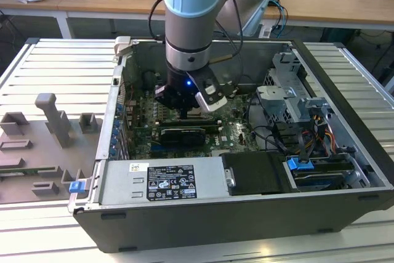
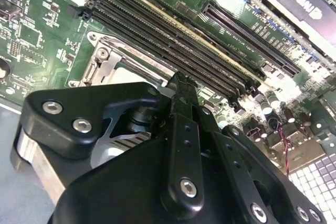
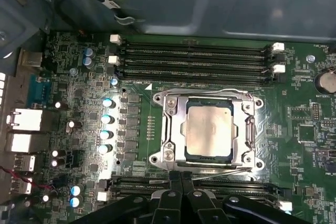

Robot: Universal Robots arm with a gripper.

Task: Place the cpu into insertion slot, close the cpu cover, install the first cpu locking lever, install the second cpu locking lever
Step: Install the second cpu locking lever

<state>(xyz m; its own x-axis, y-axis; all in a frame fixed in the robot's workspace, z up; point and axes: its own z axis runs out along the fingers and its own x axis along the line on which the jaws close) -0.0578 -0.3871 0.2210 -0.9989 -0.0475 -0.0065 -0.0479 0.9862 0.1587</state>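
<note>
Looking down in the first wrist view, you see the pale silver-beige square cpu (image 3: 209,129) already seated in the silver-rimmed square insertion slot (image 3: 167,155), with the thin silver metal cpu cover (image 3: 249,129) lying flat around it. A thin wire locking lever (image 3: 210,92) runs along the slot's far edge, and another (image 3: 210,169) along the near edge. The black gripper (image 3: 181,174) sits with its fingers pressed together, nothing held between them, tips right at that near lever. In the exterior view it hangs over the green motherboard (image 1: 138,121) inside the open grey computer case (image 1: 345,97), left of the drive bays.

Treat the levers as stiff, springy wire: light, thin and slippery under a pad, best pushed near the free end. The cover is rigid sheet; the chip beneath is fragile.

You cannot tell whether either lever is hooked under its catch, and the fingers hide the contact point
</note>
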